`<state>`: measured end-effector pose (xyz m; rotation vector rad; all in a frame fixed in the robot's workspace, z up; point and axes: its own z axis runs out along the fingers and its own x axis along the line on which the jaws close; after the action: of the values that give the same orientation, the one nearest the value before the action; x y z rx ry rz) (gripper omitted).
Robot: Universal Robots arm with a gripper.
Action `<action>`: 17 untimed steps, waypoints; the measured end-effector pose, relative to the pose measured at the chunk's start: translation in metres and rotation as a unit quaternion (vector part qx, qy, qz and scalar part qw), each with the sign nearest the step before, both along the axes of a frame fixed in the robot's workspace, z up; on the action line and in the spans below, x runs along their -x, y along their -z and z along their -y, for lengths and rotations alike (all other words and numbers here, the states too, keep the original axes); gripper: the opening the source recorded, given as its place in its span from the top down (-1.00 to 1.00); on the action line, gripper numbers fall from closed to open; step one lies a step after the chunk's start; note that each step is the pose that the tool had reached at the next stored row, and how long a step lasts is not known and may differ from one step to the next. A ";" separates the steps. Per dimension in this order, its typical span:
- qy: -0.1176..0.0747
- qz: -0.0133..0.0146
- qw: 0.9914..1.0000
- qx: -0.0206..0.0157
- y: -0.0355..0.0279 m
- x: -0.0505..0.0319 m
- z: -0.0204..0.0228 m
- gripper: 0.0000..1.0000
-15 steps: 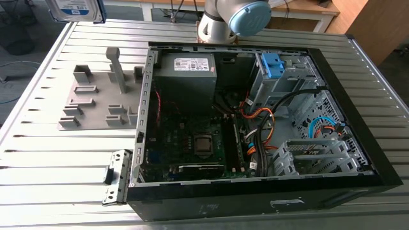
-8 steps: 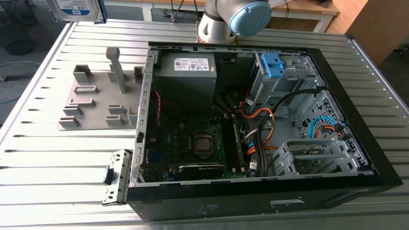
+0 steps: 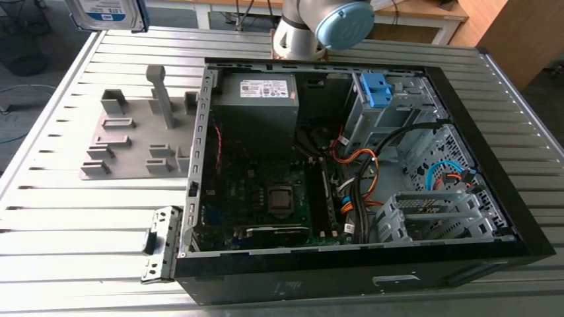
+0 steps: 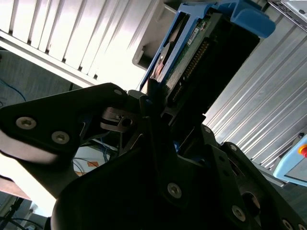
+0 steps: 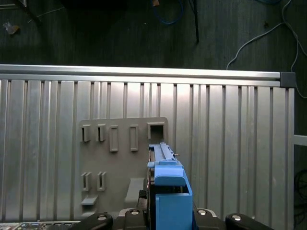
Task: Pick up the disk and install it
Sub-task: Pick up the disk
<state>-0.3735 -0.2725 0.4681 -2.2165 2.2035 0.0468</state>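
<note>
I have the gripper clamped on the disk, held high over the grey fixture on the table.

Disk: silver, white-blue label, blue bracket. Claw: black. Table: ribbed silver. Case: black.

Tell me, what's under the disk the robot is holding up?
In the first wrist view, the grey slotted plate on the ribbed metal table lies below the disk. The disk hides part of the plate.
</note>
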 end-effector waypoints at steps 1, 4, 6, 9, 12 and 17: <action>0.000 0.000 1.000 0.000 0.0000 -0.0002 0.0000 0.27; 0.000 0.000 1.000 0.000 0.0000 -0.0011 0.0001 0.27; 0.000 0.000 1.000 0.000 0.0000 -0.0016 0.0002 0.27; 0.000 0.000 1.000 0.000 0.0000 -0.0024 0.0004 0.27; 0.000 0.000 1.000 0.000 0.0000 -0.0030 0.0008 0.27; 0.000 0.000 1.000 0.000 0.0000 -0.0038 0.0016 0.27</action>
<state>-0.3697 -0.2742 0.4681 -2.2164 2.2035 0.0468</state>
